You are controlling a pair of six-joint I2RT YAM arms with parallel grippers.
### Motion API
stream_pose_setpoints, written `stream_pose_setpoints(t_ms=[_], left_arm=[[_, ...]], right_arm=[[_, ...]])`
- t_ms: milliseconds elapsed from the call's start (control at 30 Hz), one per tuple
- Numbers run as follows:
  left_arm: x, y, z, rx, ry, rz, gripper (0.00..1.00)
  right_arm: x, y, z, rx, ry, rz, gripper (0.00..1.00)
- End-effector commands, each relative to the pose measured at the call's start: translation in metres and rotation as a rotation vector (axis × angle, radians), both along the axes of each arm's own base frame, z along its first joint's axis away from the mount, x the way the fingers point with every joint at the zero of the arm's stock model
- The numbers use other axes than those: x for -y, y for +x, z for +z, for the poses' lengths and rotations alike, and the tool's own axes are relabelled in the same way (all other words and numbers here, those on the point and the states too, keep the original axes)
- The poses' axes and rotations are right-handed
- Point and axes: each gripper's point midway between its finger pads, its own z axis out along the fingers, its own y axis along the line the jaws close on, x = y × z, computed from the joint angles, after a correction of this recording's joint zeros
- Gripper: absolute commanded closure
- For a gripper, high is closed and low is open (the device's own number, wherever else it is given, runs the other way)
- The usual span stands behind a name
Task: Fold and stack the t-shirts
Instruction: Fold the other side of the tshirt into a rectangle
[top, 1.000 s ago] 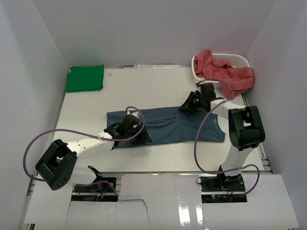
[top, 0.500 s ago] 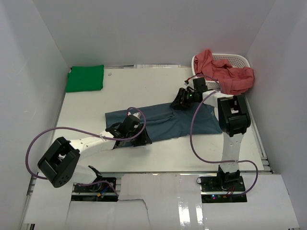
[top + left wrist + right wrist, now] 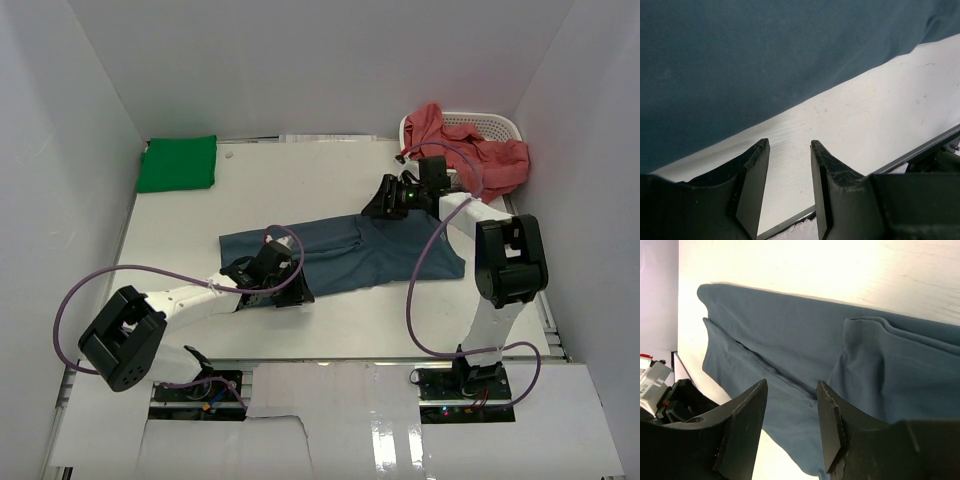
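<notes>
The slate blue t-shirt point(image 3: 350, 255) lies as a long folded strip across the middle of the table; it also shows in the left wrist view point(image 3: 765, 65) and the right wrist view point(image 3: 805, 345). My left gripper point(image 3: 290, 292) is open and empty at the shirt's near edge, over bare table point(image 3: 788, 145). My right gripper point(image 3: 385, 205) is open and empty just above the shirt's far right part point(image 3: 791, 390). A folded bright green t-shirt point(image 3: 178, 163) lies at the far left. Salmon red t-shirts point(image 3: 470, 150) hang over the basket.
A white perforated basket point(image 3: 490, 125) stands at the back right corner. White walls close in the table on three sides. The table's near metal edge point(image 3: 920, 152) runs close under my left gripper.
My right gripper has let go of the blue shirt and shifted slightly back and right. The shirt's right end still reaches about as far right. My left gripper has barely moved.
</notes>
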Motion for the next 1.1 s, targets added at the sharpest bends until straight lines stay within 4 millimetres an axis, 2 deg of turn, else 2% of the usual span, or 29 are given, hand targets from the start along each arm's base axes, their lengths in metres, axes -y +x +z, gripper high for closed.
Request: stream_pose_setpoints(t_ms=[0, 33, 67, 100, 133, 200, 233, 300, 333, 367, 400, 433, 500, 533, 733, 800, 967, 1067], left_arm=[[-0.015, -0.001, 0.001, 0.017, 0.069, 0.015, 0.51], [-0.02, 0.001, 0.001, 0.029, 0.085, 0.035, 0.51], [-0.023, 0.001, 0.001, 0.029, 0.093, 0.051, 0.51], [-0.029, -0.002, -0.001, 0.02, 0.098, 0.064, 0.51], [-0.035, 0.004, 0.006, 0.031, 0.072, 0.098, 0.5], [-0.046, 0.01, 0.008, 0.034, 0.05, 0.124, 0.49], [-0.058, 0.02, 0.014, 0.045, 0.038, 0.154, 0.49], [-0.072, 0.03, 0.019, 0.047, 0.046, 0.178, 0.49], [-0.08, 0.045, 0.031, 0.073, 0.036, 0.211, 0.49], [-0.086, 0.049, 0.033, 0.072, 0.061, 0.21, 0.49], [-0.094, 0.058, 0.04, 0.081, 0.069, 0.235, 0.49], [-0.094, 0.071, 0.058, 0.115, 0.061, 0.247, 0.49], [-0.1, 0.08, 0.064, 0.115, 0.081, 0.252, 0.49], [-0.106, 0.091, 0.074, 0.133, 0.077, 0.276, 0.49], [-0.126, 0.113, 0.07, 0.083, 0.011, 0.305, 0.48], [-0.13, 0.117, 0.061, 0.061, 0.024, 0.307, 0.48], [-0.13, 0.12, 0.044, 0.011, 0.031, 0.302, 0.49], [-0.131, 0.118, 0.04, 0.008, 0.032, 0.296, 0.49]], right_arm=[[0.02, 0.003, 0.017, 0.091, -0.005, -0.036, 0.49], [0.026, -0.003, 0.01, 0.073, -0.029, -0.053, 0.49], [0.037, -0.001, 0.005, 0.074, -0.084, -0.101, 0.49], [0.043, -0.002, 0.008, 0.083, -0.116, -0.121, 0.49], [0.056, -0.003, -0.002, 0.065, -0.194, -0.159, 0.49], [0.068, -0.004, -0.007, 0.057, -0.254, -0.188, 0.49], [0.073, 0.001, -0.008, 0.069, -0.279, -0.2, 0.5], [0.077, 0.007, -0.012, 0.062, -0.301, -0.215, 0.5], [0.078, 0.01, -0.014, 0.059, -0.308, -0.215, 0.5], [0.08, 0.02, -0.009, 0.073, -0.32, -0.231, 0.5], [0.08, 0.023, -0.016, 0.057, -0.331, -0.233, 0.51], [0.082, 0.027, -0.019, 0.053, -0.346, -0.242, 0.51], [0.083, 0.036, -0.021, 0.055, -0.357, -0.25, 0.51], [0.085, 0.039, -0.024, 0.05, -0.37, -0.259, 0.51], [0.088, 0.054, -0.043, 0.034, -0.399, -0.269, 0.55], [0.089, 0.061, -0.047, 0.036, -0.408, -0.275, 0.59], [0.083, 0.074, -0.056, 0.023, -0.394, -0.263, 0.6], [0.094, 0.081, -0.065, 0.004, -0.45, -0.3, 0.57]])
